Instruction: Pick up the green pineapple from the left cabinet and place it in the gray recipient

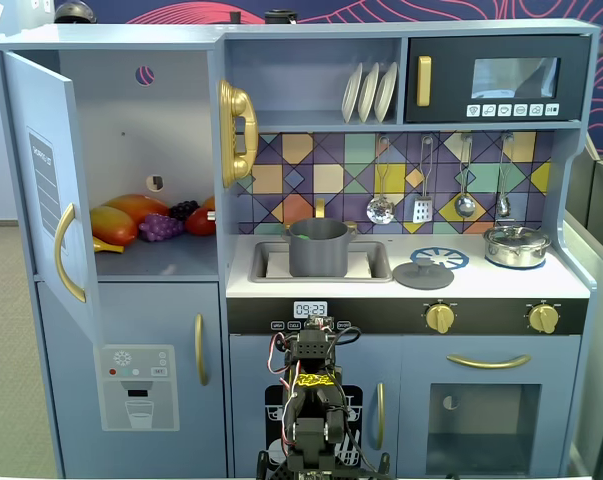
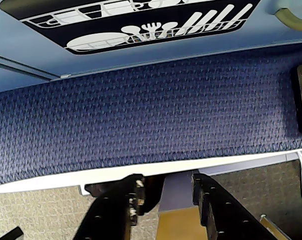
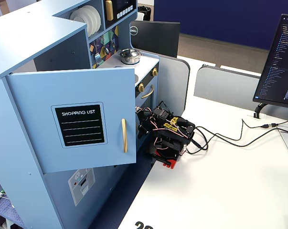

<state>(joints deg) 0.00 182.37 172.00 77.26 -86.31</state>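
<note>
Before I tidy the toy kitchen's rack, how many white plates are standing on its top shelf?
3. The plates stand on edge side by side on the shelf just left of the microwave in a fixed view. More could be hidden behind them.

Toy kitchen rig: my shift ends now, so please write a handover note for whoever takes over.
Gripper: open, empty; the arm sits folded low in front of the kitchen.
Tall light blue left cabinet: door open, toy fruit on the shelf; no green pineapple visible among it.
Matte gray cylindrical pot: standing in the sink.
Done: pineapple picked and put in the pot.
Left: nothing.
</note>
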